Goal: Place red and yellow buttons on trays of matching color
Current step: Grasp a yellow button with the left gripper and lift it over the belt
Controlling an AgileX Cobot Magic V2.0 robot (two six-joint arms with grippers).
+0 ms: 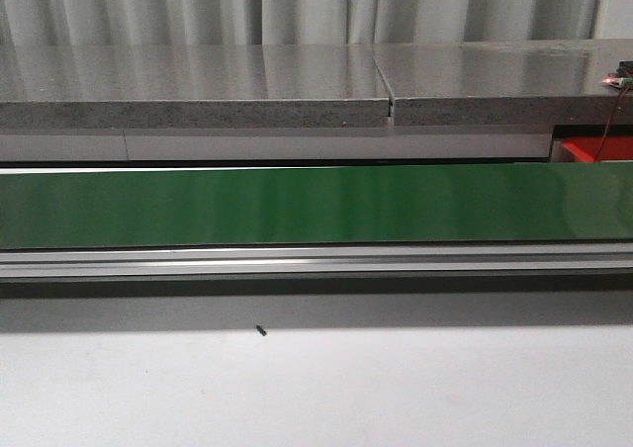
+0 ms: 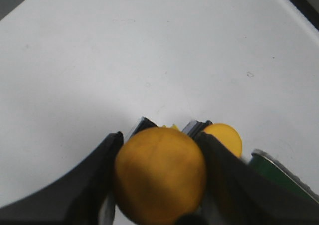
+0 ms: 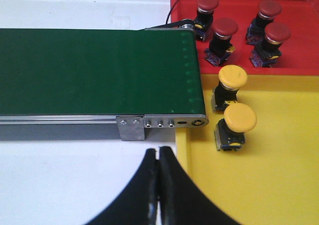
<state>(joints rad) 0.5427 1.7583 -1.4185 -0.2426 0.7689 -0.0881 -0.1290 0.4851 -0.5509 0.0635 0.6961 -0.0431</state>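
In the left wrist view my left gripper point(image 2: 170, 130) is shut on a yellow button point(image 2: 159, 172), held over the white table point(image 2: 149, 51). A second yellow button point(image 2: 225, 137) shows just behind one finger. In the right wrist view my right gripper point(image 3: 158, 151) is shut and empty, over the white table beside the yellow tray point(image 3: 259, 185). Two yellow buttons point(image 3: 233, 77) point(image 3: 239, 118) stand on that tray. Several red buttons point(image 3: 225, 29) stand on the red tray point(image 3: 299, 16). Neither gripper shows in the front view.
A green conveyor belt point(image 1: 316, 205) with a metal frame point(image 1: 316, 261) runs across the table; its end point(image 3: 99, 70) meets the two trays. A grey counter point(image 1: 198, 96) lies behind it. A corner of the red tray point(image 1: 598, 148) shows at far right. A small dark speck point(image 1: 261, 330) lies on the table.
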